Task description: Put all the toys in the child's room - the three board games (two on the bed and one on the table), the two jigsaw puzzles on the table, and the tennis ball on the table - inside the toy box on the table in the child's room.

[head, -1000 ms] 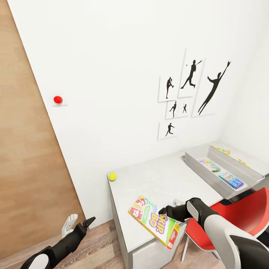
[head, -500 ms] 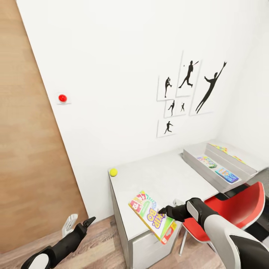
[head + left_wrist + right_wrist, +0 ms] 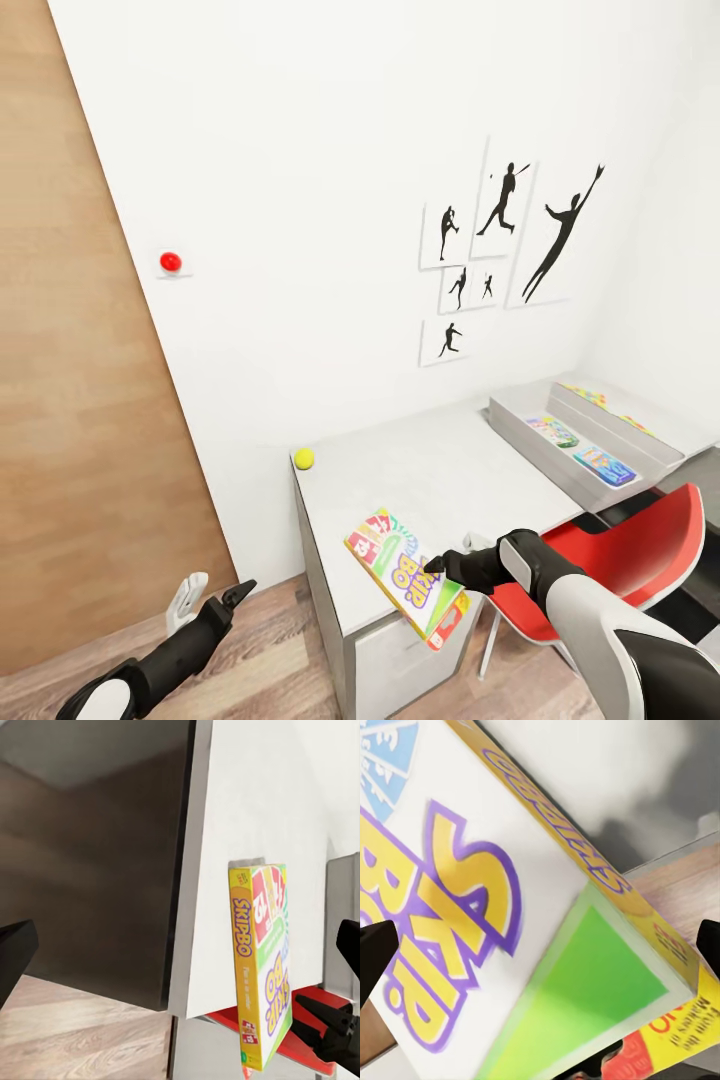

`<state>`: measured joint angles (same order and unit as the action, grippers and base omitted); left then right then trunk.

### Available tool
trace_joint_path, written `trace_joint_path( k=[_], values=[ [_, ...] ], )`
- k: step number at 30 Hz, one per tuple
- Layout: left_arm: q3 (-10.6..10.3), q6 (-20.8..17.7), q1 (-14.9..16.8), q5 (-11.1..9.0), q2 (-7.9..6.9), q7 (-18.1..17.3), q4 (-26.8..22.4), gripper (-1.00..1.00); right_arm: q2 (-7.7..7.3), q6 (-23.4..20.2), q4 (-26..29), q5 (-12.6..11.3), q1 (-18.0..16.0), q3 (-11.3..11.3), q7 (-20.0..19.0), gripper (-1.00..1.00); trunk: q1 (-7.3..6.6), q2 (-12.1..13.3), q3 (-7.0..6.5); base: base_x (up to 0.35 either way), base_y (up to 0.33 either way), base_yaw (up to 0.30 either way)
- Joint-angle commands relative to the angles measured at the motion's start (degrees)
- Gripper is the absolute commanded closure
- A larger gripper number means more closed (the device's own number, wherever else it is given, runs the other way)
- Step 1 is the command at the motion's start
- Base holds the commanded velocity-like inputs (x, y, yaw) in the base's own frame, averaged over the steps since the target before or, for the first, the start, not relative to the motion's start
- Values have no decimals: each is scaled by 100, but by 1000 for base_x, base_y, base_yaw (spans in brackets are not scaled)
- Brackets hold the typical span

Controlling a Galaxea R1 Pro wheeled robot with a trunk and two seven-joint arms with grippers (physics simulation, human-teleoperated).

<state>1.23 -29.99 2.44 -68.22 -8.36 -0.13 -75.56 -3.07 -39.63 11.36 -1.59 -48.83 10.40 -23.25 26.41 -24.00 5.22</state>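
The yellow-green-red Skip-Bo board game (image 3: 403, 572) lies at the near corner of the table (image 3: 450, 470), one end overhanging the edge. My right gripper (image 3: 437, 566) is at that end. Its fingers (image 3: 375, 952) stand wide apart, open, with the box face (image 3: 510, 915) spread before them. The tennis ball (image 3: 303, 458) rests at the table's back corner by the wall. Farther along stands the grey toy box (image 3: 520, 432) with two board games (image 3: 603, 465) inside. The jigsaw puzzles (image 3: 590, 396) lie behind it. My left gripper (image 3: 213, 595) hangs open and empty over the floor beside the table.
A red chair (image 3: 625, 555) stands at the table's front, right beside my right arm. A wooden door (image 3: 90, 450) is on the left, with wood floor (image 3: 270, 670) beneath my left arm. The wall behind the table carries black silhouette pictures (image 3: 510, 235).
The whole picture has shifted a little, so the camera moved. The Skip-Bo box and the ball keep the same places relative to each other.
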Motion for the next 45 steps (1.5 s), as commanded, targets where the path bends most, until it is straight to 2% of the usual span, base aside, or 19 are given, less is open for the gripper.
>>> trace_joint_path(
  k=[1, 21, 45],
  values=[
    [9, -34, 5, -24, 1, -2, -2, -100, 0, -36, 6, -15, -4, 15, -3, -100, 3, -12, 13, -8, 0, 0],
    [9, -45, 8, -28, 1, -10, 4, -100, 0, -36, 6, -11, -4, 14, -4, -100, 3, -12, 13, -4, 0, 0],
    [-4, -43, 19, -27, 32, -14, -2, -100, -10, -36, 22, -30, -4, 27, -17, -100, 3, -12, 13, -74, 33, 0]
  ],
)
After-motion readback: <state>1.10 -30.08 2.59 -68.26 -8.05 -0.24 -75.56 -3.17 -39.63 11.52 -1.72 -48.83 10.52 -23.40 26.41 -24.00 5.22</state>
